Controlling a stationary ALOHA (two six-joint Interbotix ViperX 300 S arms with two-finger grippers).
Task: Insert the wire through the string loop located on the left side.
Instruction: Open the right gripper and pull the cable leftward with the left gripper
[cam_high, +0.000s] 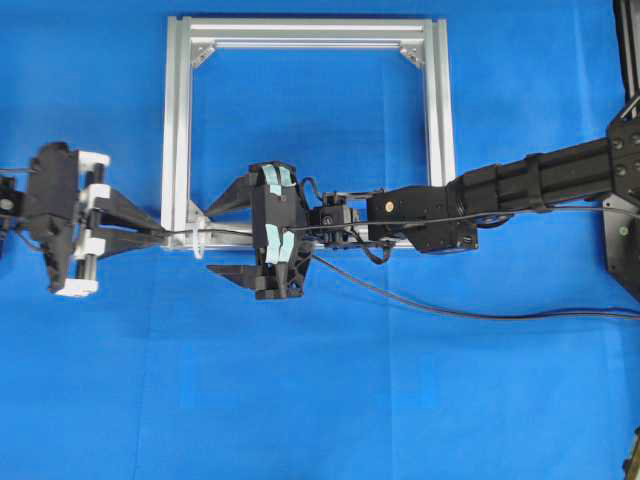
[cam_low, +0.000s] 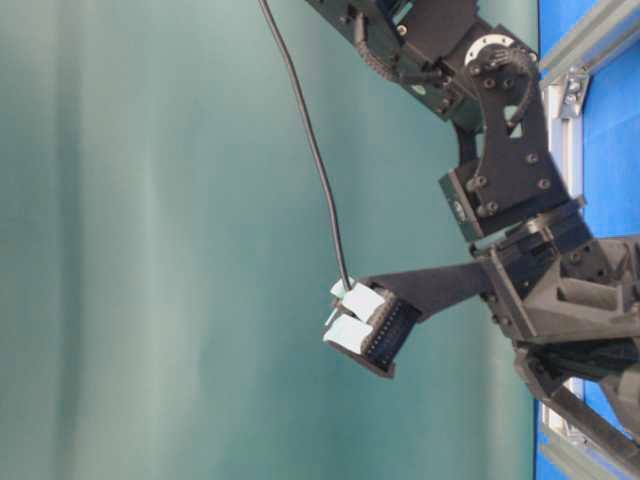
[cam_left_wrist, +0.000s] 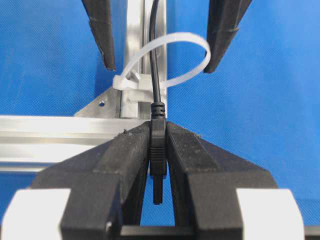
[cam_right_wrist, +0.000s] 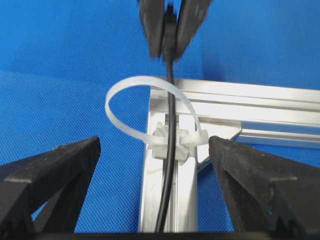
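The wire (cam_left_wrist: 155, 65) is a thin black cable that runs through the whitish string loop (cam_left_wrist: 192, 47), which is fixed to the frame's corner. My left gripper (cam_left_wrist: 158, 127) is shut on the wire's dark plug (cam_left_wrist: 158, 140). My right gripper (cam_right_wrist: 155, 145) is open, one finger on each side of the loop (cam_right_wrist: 120, 95), and the wire (cam_right_wrist: 171, 130) runs free between them. Overhead, the left gripper (cam_high: 165, 237) and right gripper (cam_high: 215, 235) face each other across the loop (cam_high: 197, 240).
The silver aluminium frame (cam_high: 180, 120) lies on the blue cloth, with the loop at its near left corner. A triangular bracket (cam_right_wrist: 225, 131) sits inside that corner. The rest of the wire trails across the cloth to the right.
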